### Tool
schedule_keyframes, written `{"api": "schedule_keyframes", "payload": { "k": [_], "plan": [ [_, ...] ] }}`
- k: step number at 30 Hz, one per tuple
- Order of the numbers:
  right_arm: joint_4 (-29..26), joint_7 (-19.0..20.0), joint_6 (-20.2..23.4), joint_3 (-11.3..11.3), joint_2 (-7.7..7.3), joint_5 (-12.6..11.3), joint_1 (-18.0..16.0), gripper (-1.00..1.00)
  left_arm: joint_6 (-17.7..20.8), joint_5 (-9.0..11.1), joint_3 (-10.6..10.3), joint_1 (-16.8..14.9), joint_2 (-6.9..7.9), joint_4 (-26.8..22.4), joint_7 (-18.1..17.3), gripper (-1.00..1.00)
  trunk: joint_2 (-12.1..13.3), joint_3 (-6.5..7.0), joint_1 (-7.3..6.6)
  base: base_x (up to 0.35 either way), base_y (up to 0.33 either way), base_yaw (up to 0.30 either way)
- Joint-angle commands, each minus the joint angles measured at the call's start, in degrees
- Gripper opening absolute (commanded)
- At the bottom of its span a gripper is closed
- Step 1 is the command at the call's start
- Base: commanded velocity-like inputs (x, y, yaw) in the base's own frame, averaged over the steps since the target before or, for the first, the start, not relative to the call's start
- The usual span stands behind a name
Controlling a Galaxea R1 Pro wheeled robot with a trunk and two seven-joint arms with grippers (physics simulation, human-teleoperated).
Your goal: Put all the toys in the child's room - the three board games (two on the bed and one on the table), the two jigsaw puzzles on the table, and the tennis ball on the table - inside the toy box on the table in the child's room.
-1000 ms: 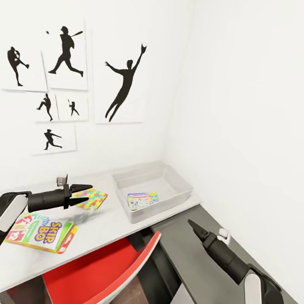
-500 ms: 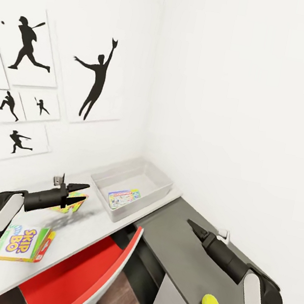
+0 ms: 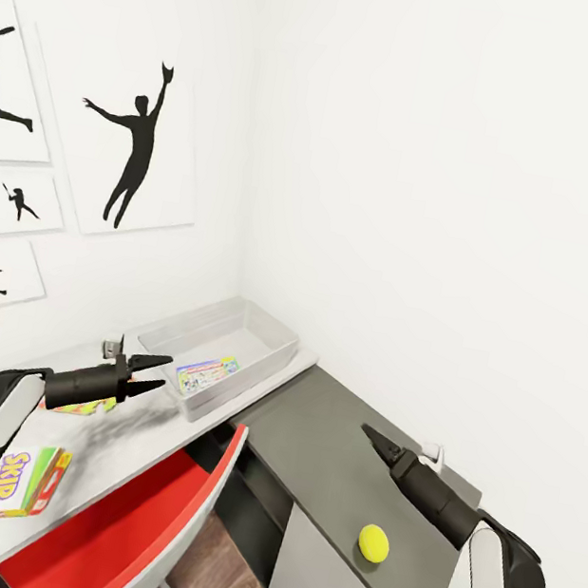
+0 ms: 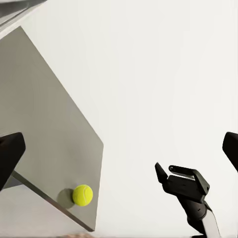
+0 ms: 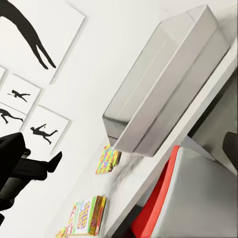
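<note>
The pale grey toy box (image 3: 250, 335) stands at the table's (image 3: 164, 427) far end against the wall, with one colourful board game (image 3: 208, 373) lying flat inside. My left gripper (image 3: 164, 372) hovers open over the table just short of the box, empty. Under it a jigsaw puzzle (image 3: 81, 406) shows partly. The Skip-Bo board game (image 3: 15, 481) lies near the front edge. The tennis ball (image 3: 374, 542) rests on the lower dark grey cabinet (image 3: 324, 454). My right gripper (image 3: 372, 434) hangs open and empty above that cabinet, beyond the ball. The right wrist view has the toy box (image 5: 163, 84), puzzle (image 5: 108, 158) and Skip-Bo (image 5: 89, 215).
A red chair (image 3: 128, 525) is pushed under the table, its back close to the cabinet's side. Black athlete silhouette pictures (image 3: 137, 146) hang on the left wall. White walls meet in a corner right behind the toy box. Wood floor shows below the chair.
The head camera has swung to the right, so the whole scene slid left in view. Both arms hold the same pose. Nothing was grasped or moved.
</note>
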Motion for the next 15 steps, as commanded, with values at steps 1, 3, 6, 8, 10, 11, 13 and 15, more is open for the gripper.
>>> {"api": "schedule_keyframes", "payload": {
  "k": [1,3,6,8,10,11,13,15],
  "plan": [
    [0.02,0.25,0.27,-0.13,0.04,0.12,-0.09,1.00,0.18,-0.22,0.07,-0.04,0.07,0.00,-0.31,1.00,-0.12,-0.13,0.03,-0.091,0.033,-0.279],
    [0.07,0.25,0.24,-0.16,-0.03,0.12,-0.09,1.00,0.18,-0.22,0.08,-0.04,0.18,0.00,-0.32,1.00,-0.12,-0.13,0.03,-0.060,0.022,-0.279],
    [0.09,0.25,0.20,-0.19,-0.05,0.12,-0.09,1.00,0.18,-0.21,0.04,-0.04,0.25,0.00,-0.32,1.00,-0.12,-0.13,0.03,-0.024,0.009,-0.279],
    [0.10,0.25,0.20,-0.21,-0.01,0.12,-0.09,1.00,0.18,-0.21,0.02,-0.04,0.27,0.00,-0.32,1.00,-0.12,-0.13,0.03,-0.013,0.005,-0.279],
    [0.11,0.27,0.19,-0.21,0.04,0.12,-0.09,1.00,0.18,-0.21,0.03,-0.04,0.32,0.00,-0.32,1.00,-0.12,-0.13,0.03,-0.007,0.003,-0.279],
    [0.13,0.28,0.19,-0.21,0.02,0.12,-0.09,1.00,0.18,-0.21,0.05,-0.04,0.35,0.00,-0.32,1.00,-0.12,-0.13,0.03,-0.005,0.002,-0.279],
    [0.46,0.31,0.18,-0.21,-0.04,0.12,-0.09,1.00,0.18,-0.21,0.07,-0.04,0.44,0.00,-0.32,1.00,-0.12,-0.13,0.03,-0.003,0.001,-0.279],
    [0.89,0.32,0.14,-0.23,-0.07,0.12,-0.09,1.00,0.18,-0.21,0.08,-0.04,0.46,0.00,-0.32,1.00,-0.12,-0.13,0.03,-0.002,0.011,-0.279]
  ]
}}
